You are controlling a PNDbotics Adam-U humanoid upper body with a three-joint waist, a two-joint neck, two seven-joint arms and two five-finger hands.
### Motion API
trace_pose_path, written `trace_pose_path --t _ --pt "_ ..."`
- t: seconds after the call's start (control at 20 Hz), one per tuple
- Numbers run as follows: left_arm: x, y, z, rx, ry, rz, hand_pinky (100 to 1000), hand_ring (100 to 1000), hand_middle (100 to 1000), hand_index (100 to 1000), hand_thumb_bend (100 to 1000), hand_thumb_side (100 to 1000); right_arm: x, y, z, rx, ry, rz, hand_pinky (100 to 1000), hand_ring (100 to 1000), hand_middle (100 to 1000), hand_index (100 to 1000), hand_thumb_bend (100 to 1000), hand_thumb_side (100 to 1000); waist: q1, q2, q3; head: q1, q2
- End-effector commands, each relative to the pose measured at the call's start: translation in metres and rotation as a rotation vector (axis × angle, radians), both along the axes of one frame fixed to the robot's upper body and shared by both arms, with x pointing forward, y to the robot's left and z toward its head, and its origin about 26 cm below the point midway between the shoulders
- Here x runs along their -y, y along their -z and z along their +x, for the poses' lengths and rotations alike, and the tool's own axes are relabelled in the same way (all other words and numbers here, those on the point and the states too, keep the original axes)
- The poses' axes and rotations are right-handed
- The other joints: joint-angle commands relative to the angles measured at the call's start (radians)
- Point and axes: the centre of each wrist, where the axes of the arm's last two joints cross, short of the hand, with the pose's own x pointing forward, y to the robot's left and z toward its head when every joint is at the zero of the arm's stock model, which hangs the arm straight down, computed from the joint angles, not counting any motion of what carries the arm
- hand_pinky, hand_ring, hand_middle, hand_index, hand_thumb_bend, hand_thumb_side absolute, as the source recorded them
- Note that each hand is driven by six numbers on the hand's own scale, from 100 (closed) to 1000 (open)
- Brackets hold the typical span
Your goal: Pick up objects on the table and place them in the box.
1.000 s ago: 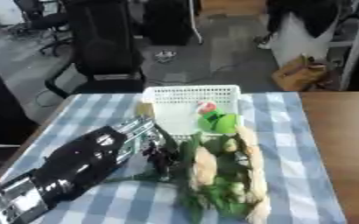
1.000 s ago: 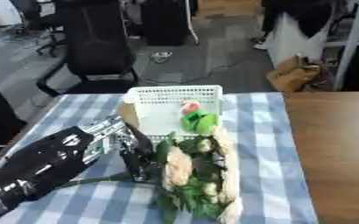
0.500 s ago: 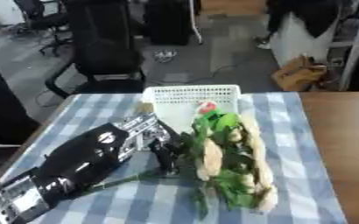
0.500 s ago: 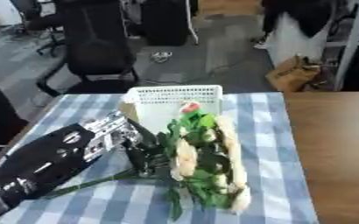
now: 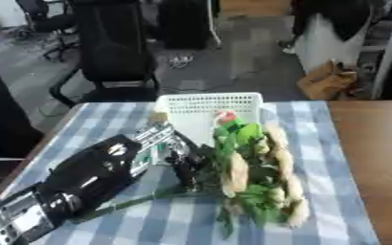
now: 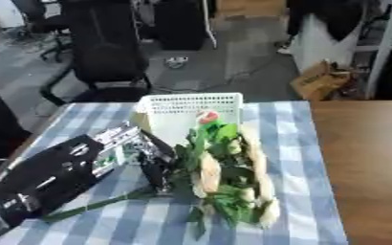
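A bunch of cream flowers with green leaves [image 5: 254, 167] hangs over the blue checked tablecloth [image 5: 333, 143], its top near the white basket's front edge. My left hand [image 5: 187, 162] is curled round the stems, with the long green stems trailing down to the left [image 5: 124, 203]. The white slatted basket [image 5: 208, 103] stands at the table's far middle. A red-and-white object [image 5: 226, 116] shows behind the top of the bunch, in the basket. My right hand shows in neither view.
Bare brown tabletop [image 5: 375, 143] lies to the right of the cloth. Black office chairs [image 5: 115, 43] and a cardboard box [image 5: 325, 81] stand on the floor beyond the table.
The left hand has closed further round the stems; the flowers have shifted only a little from where they were a second ago.
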Motion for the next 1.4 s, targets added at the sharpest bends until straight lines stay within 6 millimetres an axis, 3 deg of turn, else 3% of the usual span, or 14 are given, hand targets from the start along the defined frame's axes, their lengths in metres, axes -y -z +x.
trace_pose_path --t 0.05,0.7,1.4 --pt "-0.010 -0.019 0.005 0.031 -0.004 -0.007 100 100 124 346 100 606 0.003 -0.009 0.001 0.021 -0.006 -0.027 722 769 614 623 100 921 -0.005 -0.021 0.002 0.002 -0.008" --pt "-0.013 -0.046 0.003 0.043 0.020 -0.095 100 100 113 347 100 584 0.002 -0.009 0.001 0.019 -0.006 -0.031 722 769 614 623 100 915 -0.004 -0.021 0.005 -0.003 -0.005" --pt "-0.003 -0.085 -0.009 0.053 0.015 -0.234 100 100 102 349 100 535 0.002 -0.009 0.000 0.017 -0.005 -0.028 722 769 614 623 100 912 -0.003 -0.023 0.004 -0.003 -0.008"
